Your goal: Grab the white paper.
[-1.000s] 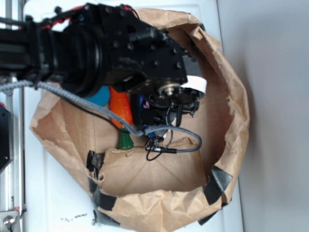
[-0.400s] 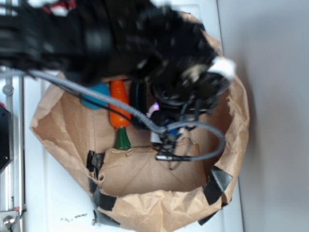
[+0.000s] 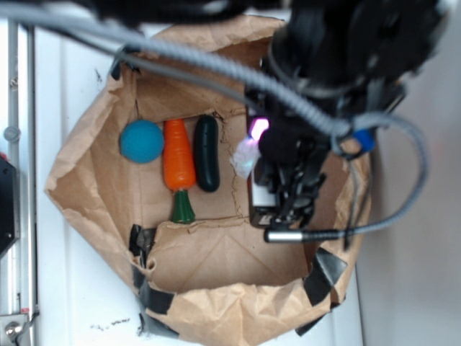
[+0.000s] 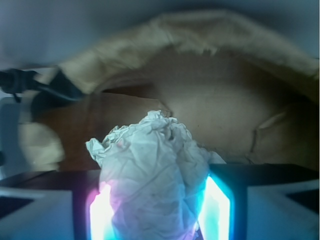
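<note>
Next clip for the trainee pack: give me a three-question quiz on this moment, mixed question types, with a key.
1. True or false: the white paper sits clamped between the fingers of the pincer.
2. Multiple choice: in the exterior view, what lies directly between the blue ball and the dark green cucumber? A) a banana B) the orange carrot C) a spoon
3. Fill in: all these items sit inside a brown ____.

Key:
1. True; in the wrist view the crumpled wad is held between the two glowing pads.
2. B
3. paper bag
</note>
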